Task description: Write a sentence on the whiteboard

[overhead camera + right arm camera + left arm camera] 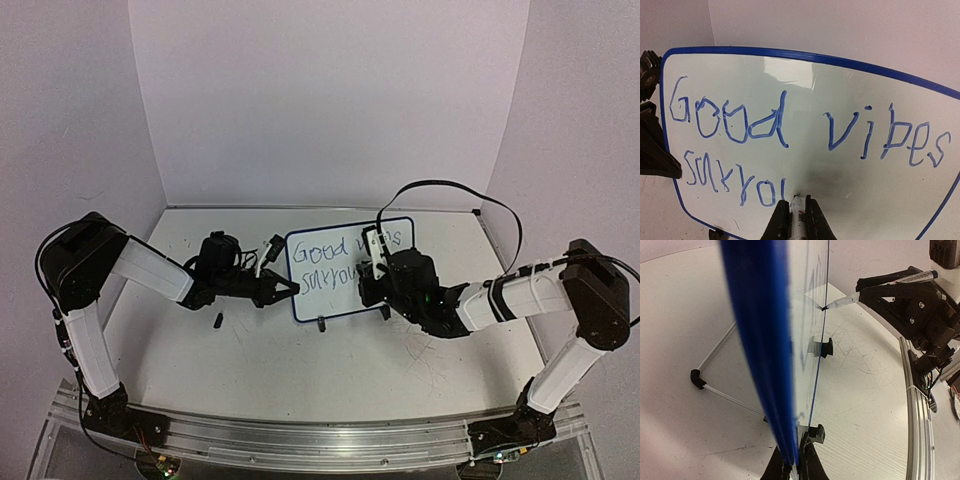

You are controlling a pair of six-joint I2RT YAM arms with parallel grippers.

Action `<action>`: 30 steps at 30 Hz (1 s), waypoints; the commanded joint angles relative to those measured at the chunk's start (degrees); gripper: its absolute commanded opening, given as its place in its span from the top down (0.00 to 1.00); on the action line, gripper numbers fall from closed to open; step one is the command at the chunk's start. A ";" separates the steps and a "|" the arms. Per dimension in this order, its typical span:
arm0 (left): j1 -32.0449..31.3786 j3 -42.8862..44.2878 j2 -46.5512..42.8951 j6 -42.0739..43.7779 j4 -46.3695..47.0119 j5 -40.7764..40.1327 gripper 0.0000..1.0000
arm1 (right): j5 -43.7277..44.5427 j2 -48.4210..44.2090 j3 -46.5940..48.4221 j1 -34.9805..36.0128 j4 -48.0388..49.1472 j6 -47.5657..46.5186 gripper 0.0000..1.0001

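Whiteboard (335, 262) upright on table (300, 370); marker (845, 301) tip touching its front, lower middle.

Plain matte white back wall (330, 100). Left side panel (60, 110) and right side panel (590, 110), also white, angle in and box the cell. Worktop (300, 370) is grey-white and scuffed, with dense scratches (855, 355) front right. Aluminium rail (320, 442) runs along the near edge. Light is even with a slight violet cast and soft shadows.
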 commanded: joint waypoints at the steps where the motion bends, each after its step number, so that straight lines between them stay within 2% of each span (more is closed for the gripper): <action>1: 1.28 -0.32 -1.16 3.30 -3.15 -8.43 1.00 | 2.95 -2.47 2.09 -1.08 2.13 -0.88 1.00; 30: 1.32 -0.16 -1.05 3.26 -3.15 -8.30 1.00 | -0.78 -0.22 -1.03 -0.56 0.36 3.14 1.00</action>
